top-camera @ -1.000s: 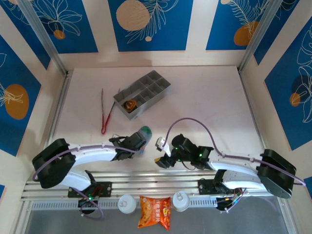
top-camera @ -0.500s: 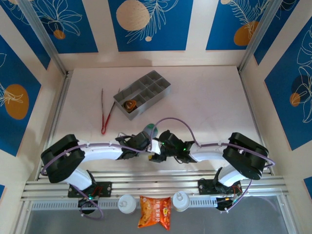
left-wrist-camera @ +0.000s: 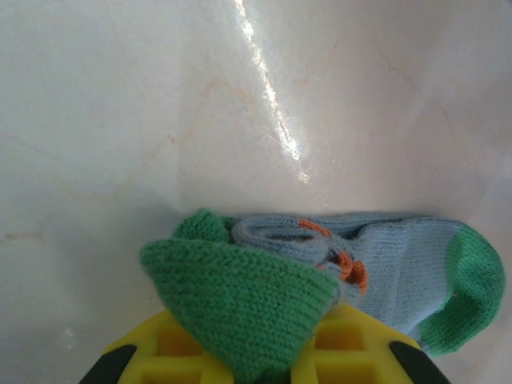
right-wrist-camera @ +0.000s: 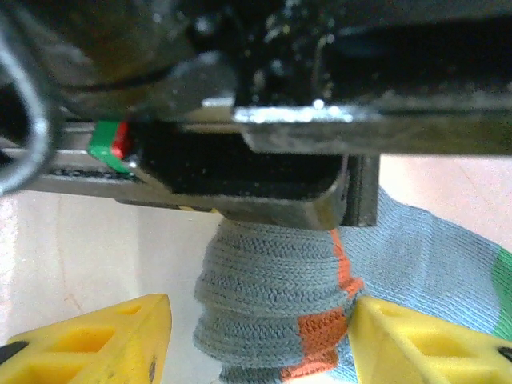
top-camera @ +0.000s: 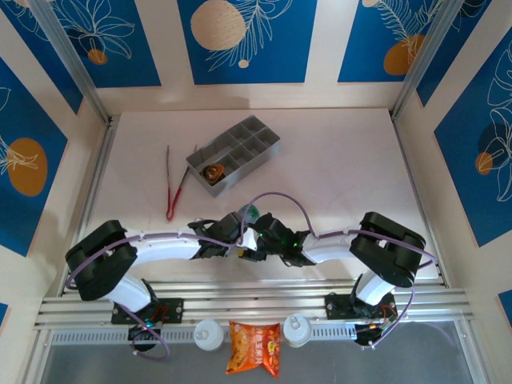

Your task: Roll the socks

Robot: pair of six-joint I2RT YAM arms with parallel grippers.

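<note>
I count two grippers, meeting at near middle of table (top-camera: 344,160). Left gripper (left-wrist-camera: 256,356) clamped on green part of one grey-blue sock (left-wrist-camera: 392,256). Right gripper (right-wrist-camera: 260,336) jaws parted, straddling its rolled end. Behind: one grey tray (top-camera: 269,143), one red tongs (top-camera: 172,190).

On the table (top-camera: 336,176) socks (top-camera: 249,212) lie before the tray (top-camera: 248,170), tongs (top-camera: 171,192) at its left.

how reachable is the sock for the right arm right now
Likely yes: the right gripper is open with the rolled sock between its fingers. The left gripper, shut on the green end, sits close but doesn't seem to block it.
</note>
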